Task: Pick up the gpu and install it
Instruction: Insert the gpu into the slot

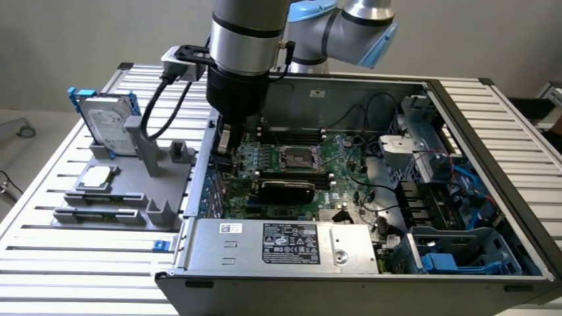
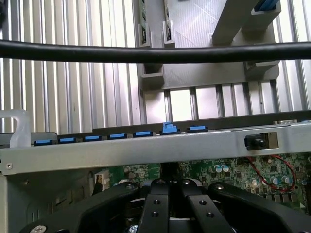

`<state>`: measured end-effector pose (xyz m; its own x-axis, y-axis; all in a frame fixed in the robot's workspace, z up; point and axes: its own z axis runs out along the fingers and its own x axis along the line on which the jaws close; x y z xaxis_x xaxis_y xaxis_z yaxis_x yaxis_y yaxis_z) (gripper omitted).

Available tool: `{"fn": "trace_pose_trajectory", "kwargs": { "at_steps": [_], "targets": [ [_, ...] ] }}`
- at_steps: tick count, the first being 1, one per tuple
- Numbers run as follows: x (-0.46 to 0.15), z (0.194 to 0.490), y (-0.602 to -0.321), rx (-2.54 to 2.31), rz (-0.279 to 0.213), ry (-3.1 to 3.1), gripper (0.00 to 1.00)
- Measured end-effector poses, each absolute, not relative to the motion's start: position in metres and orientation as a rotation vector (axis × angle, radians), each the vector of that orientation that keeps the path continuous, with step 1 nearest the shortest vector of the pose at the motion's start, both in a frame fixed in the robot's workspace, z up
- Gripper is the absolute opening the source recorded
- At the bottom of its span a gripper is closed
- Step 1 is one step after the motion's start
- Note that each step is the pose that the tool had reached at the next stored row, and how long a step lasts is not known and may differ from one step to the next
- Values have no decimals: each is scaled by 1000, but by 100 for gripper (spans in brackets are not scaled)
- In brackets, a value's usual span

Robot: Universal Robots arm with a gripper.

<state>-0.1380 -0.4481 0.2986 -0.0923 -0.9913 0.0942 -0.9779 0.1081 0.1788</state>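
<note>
The hand (image 1: pixel 226 155) is lowered inside the open computer case (image 1: pixel 491 112) at the case wall on the exterior view's left. In the wrist view its black fingers (image 2: pixel 154 204) are drawn almost together with nothing between them. The gpu (image 1: pixel 283 189) stands on edge over the green motherboard (image 1: pixel 347 155), just below the processor socket (image 1: pixel 294 158) in the frame, with its black cover facing the camera. Whether the card is fully seated cannot be determined. The wrist view shows a row of blue clips (image 2: pixel 116 136) along the case wall, one of them (image 2: pixel 168 128) raised above the others. The power supply (image 1: pixel 281 245) at the lower centre of the exterior view carries a black label (image 1: pixel 291 241) with white print and a small white sticker (image 1: pixel 230 228); neither can be read. The hard drive (image 1: pixel 107 125) in its blue frame at the upper left also carries a label that cannot be read. It stands upright in a grey holder (image 1: pixel 131 191), with a processor chip (image 1: pixel 97 176) lying flat below it in the frame. The surface (image 1: pixel 70 263) is built of ribbed aluminium slats. Behind it is a plain pale wall (image 1: pixel 79 39), and a caster wheel (image 1: pixel 25 130) rests on the floor at the far left.
</note>
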Motion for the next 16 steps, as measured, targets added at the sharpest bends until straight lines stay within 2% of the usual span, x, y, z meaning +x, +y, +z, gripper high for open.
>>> {"fn": "trace_pose_trajectory", "kwargs": {
  "at_steps": [16],
  "targets": [
    [-138, 299, -445, 1956, -106, -2207, 13]
  ]
}}
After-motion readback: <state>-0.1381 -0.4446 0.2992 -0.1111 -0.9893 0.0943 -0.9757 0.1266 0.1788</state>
